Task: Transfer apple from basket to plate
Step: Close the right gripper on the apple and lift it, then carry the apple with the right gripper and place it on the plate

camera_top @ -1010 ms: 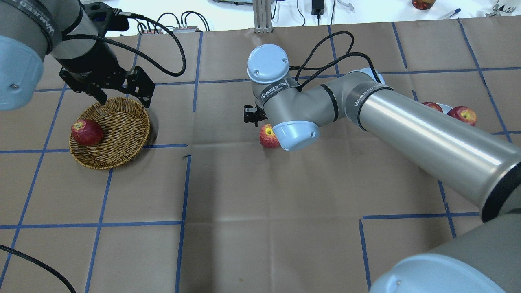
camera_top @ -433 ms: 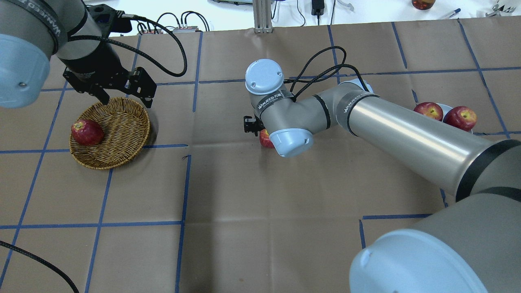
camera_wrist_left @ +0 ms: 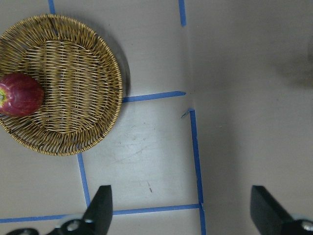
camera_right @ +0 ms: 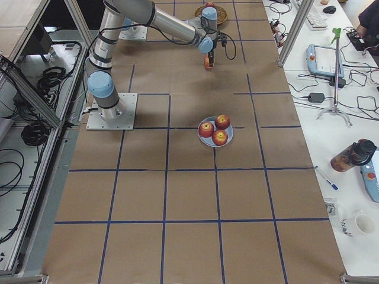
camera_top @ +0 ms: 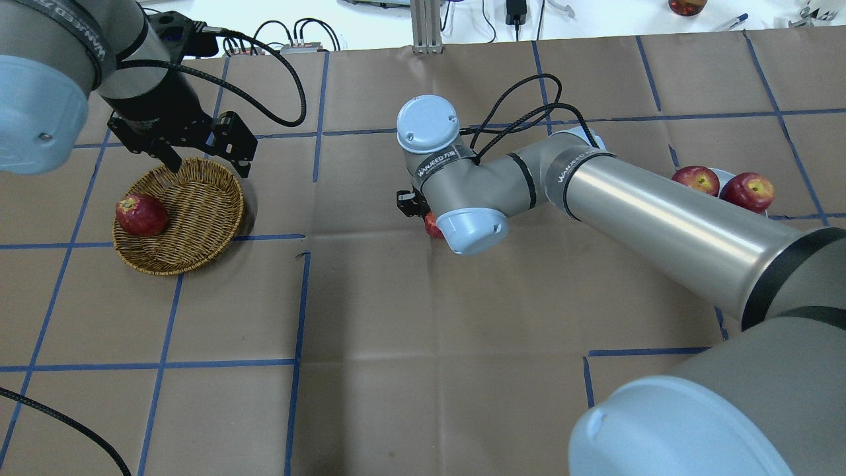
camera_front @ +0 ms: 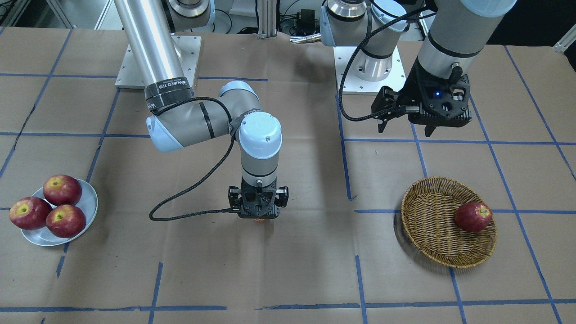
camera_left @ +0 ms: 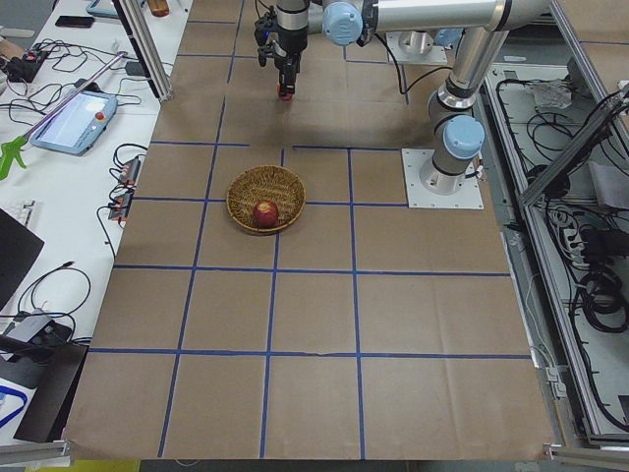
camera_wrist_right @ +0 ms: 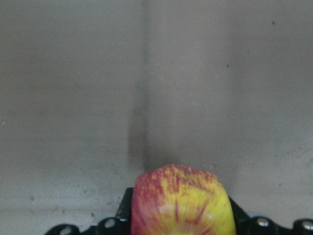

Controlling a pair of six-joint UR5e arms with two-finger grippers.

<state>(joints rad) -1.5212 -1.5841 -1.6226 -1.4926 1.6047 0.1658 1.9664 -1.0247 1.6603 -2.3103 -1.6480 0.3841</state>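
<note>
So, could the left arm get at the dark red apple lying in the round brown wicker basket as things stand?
Probably yes. The left gripper hangs open close beside the round brown wicker basket, and the dark red apple lies alone and uncovered in it, with nothing between them.

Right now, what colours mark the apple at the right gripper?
The apple is yellow-green with pinkish-red streaks; clearest in the right wrist view.

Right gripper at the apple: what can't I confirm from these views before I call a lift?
- Pad contact on the apple: right wrist view, the bottom edge cuts off the fingertips.
- Whether the right gripper is shut: front view, its own body covers the apple.
- Apple resting or lifted: overhead view, the wrist joint hides most of it; side views too small.
</note>
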